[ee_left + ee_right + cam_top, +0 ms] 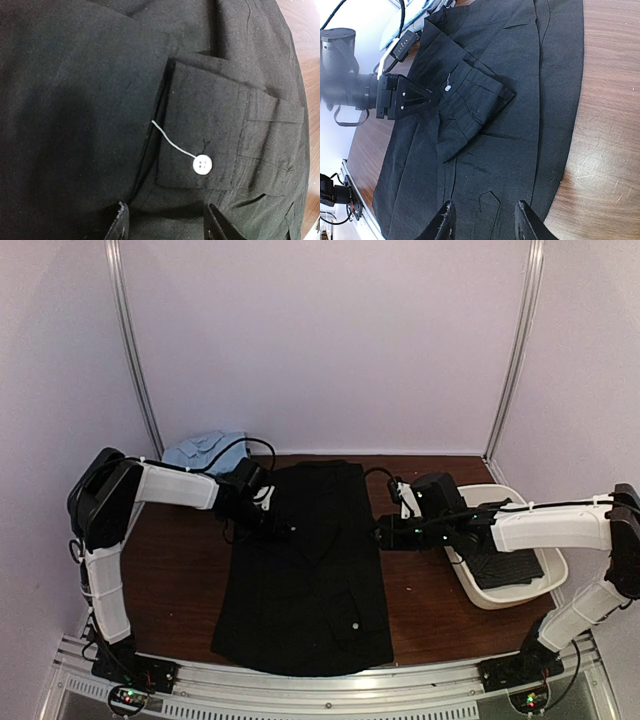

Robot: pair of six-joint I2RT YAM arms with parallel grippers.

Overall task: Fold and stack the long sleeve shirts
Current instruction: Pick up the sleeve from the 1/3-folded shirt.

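Note:
A plain black long sleeve shirt (305, 580) lies flat along the middle of the brown table, with one sleeve folded across its chest. The sleeve's cuff (210, 135) carries a white button (202, 165) with a loose white thread. My left gripper (287, 529) is open just over the shirt's upper left part, and its fingertips (119, 225) stand either side of the cloth just short of the cuff. My right gripper (380, 534) is open and empty above the shirt's right edge, its fingers (526, 223) by the pointed placket of a sleeve. A second dark cloth with a fine pale pattern (503, 566) lies in a white basin.
The white basin (540, 585) stands on the table's right side under my right arm. A light blue cloth (205, 450) lies at the back left corner. Bare brown table (175, 570) shows on both sides of the shirt. Walls close in the back and sides.

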